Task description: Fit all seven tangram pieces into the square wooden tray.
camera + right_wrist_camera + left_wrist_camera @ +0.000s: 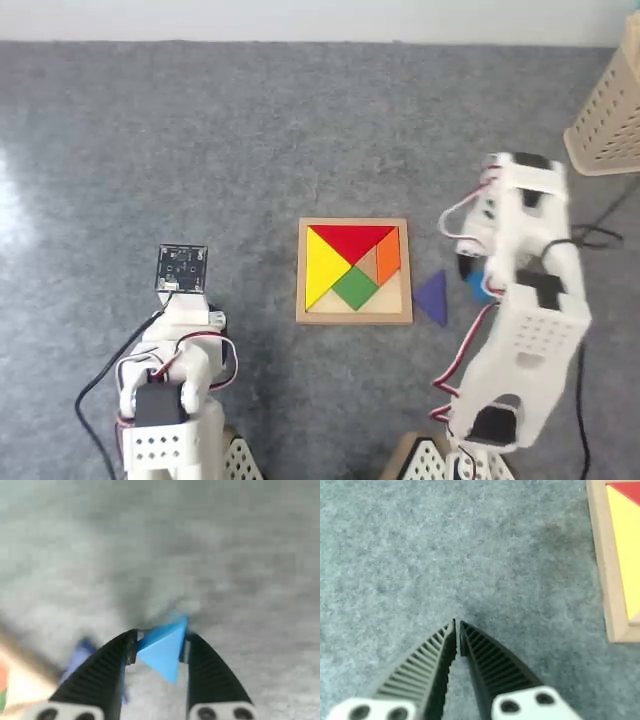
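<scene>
A blue triangle [165, 655] is pinched in the right gripper [161, 637], right of the centre-frame tray [302, 270]. Four pieces [328, 266] are seated there; a purple triangle [432, 297] is left just right of it. The left gripper [457, 626], lower left, is pressed together.

The place looks like a small robotics lab corner: a white plastic left arm [175, 400] and right arm [525, 340] with loose cables [600, 236] stand on a grey carpet-like cover [200, 130], near a beige perforated basket [610, 105].
</scene>
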Tool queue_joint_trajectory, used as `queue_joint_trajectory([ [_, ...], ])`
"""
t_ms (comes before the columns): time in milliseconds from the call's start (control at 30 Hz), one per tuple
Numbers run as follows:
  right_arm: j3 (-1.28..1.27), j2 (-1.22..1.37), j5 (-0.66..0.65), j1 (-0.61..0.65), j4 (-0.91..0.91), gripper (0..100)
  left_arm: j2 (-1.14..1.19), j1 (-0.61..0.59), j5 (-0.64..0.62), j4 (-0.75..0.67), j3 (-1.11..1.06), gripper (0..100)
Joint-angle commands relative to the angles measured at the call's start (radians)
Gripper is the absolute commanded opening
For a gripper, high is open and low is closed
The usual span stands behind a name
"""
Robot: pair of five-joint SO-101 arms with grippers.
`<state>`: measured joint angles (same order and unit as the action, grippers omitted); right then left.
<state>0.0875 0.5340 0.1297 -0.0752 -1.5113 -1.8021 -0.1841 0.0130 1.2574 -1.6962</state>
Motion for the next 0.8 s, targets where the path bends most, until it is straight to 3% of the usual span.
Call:
queue_joint_trajectory([
  [0,0.06,-0.157,-0.043,0.101,-0.059,3.3,-0.017,0.005,-0.008,0.005,0.012,1],
  [133,0.054,-0.334,-0.015,0.179,-0.09,3.2,-0.017,0.005,-0.008,0.005,0.012,1],
  [300,0.034,-0.47,0.244,0.328,-0.105,3.9,-0.017,0.005,-0.008,0.005,0.012,1],
  [533,-0.04,-0.375,0.287,0.545,0.044,5.8,-0.017,0.005,-0.008,0.005,0.012,1],
  [767,-0.037,-0.248,0.572,0.63,0.191,6.4,-0.017,0.005,-0.008,0.005,0.012,1],
])
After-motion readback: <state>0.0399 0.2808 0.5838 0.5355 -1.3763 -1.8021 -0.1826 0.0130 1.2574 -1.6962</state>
